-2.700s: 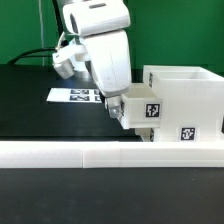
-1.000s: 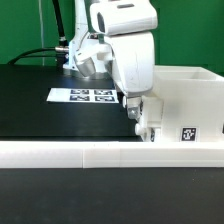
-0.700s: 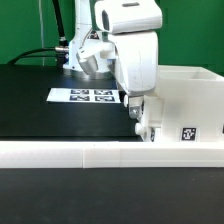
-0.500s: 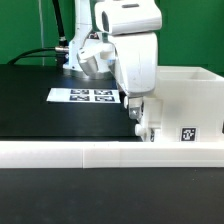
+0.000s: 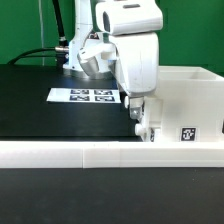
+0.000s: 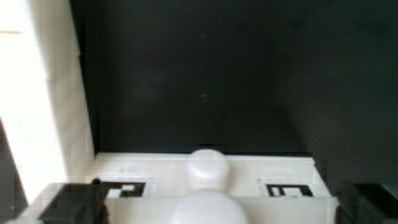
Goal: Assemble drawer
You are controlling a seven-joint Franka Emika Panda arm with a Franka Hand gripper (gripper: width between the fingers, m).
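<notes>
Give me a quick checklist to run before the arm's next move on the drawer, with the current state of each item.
1. Gripper down at the drawer housing's near corner: ok.
2. Jaws closed on a part: no, they are open.
3. Marker board uncovered on the table: ok.
4. Rail lying unbroken along the front: ok.
5. Tags readable in the wrist view: not ok, blurred.

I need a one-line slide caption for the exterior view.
Panda gripper lowered at the white drawer housing, marker board behind.
</notes>
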